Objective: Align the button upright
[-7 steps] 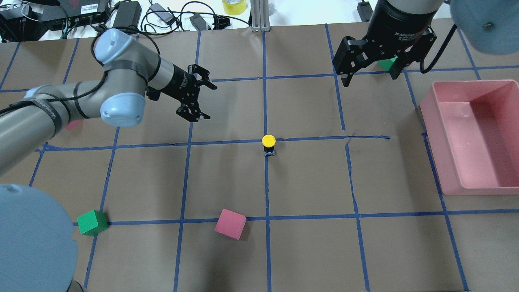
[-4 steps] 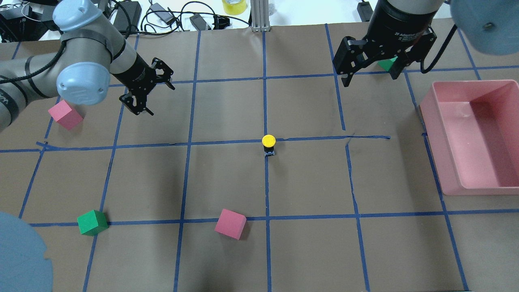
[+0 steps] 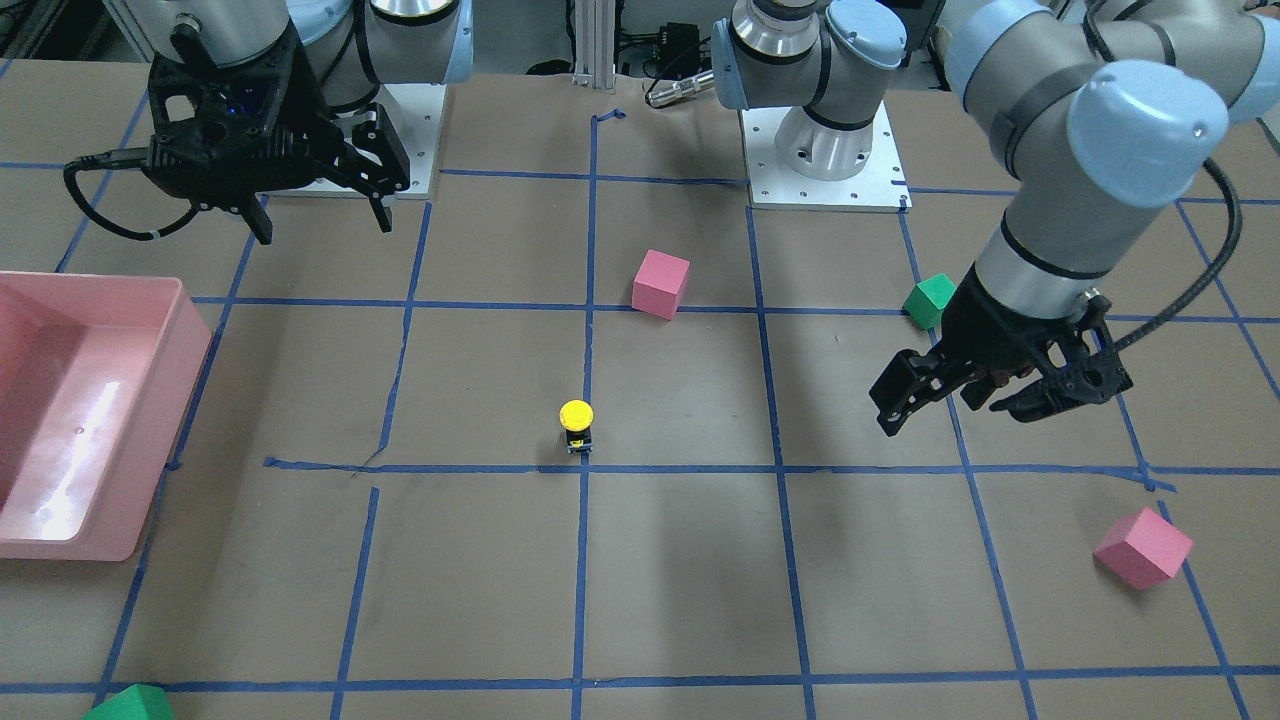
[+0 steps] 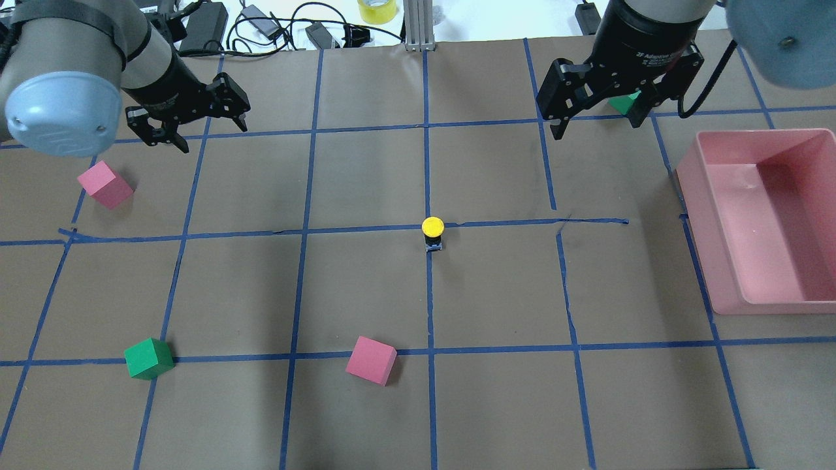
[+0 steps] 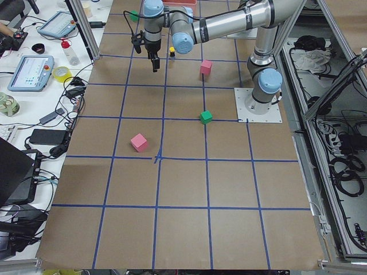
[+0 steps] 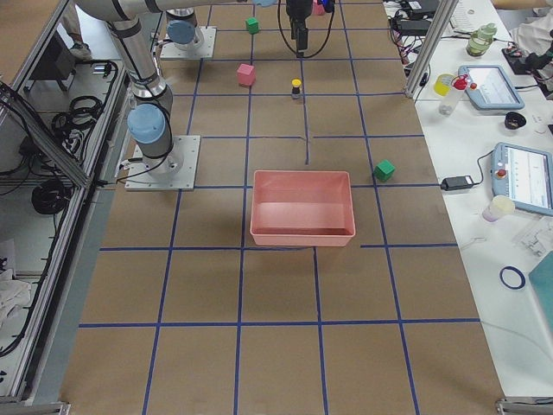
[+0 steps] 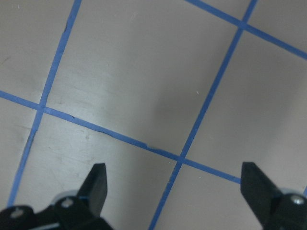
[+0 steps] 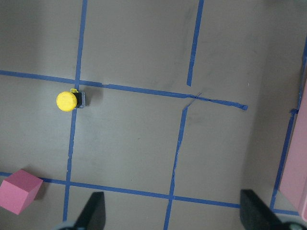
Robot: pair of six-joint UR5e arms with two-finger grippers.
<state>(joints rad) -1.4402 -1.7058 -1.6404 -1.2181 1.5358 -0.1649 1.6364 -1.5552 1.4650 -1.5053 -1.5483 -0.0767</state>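
The button (image 4: 432,230) stands upright with its yellow cap on top at a tape crossing in the table's middle; it also shows in the front view (image 3: 576,425) and in the right wrist view (image 8: 70,100). My left gripper (image 4: 214,138) is open and empty, far to the button's back left, above the table (image 3: 955,415). The left wrist view shows only bare table and tape between its fingertips (image 7: 98,175). My right gripper (image 4: 595,129) is open and empty, high over the back right (image 3: 324,232).
A pink bin (image 4: 702,241) stands at the right edge. Pink cubes lie at the left (image 4: 104,185) and front middle (image 4: 371,360). A green cube (image 4: 149,358) sits front left; another (image 4: 625,103) is partly hidden behind the right gripper. Cables lie beyond the table's far edge.
My left arm has swung left and back, away from the button, its gripper staying open; the left pink cube is now uncovered. The button and right arm have not moved.
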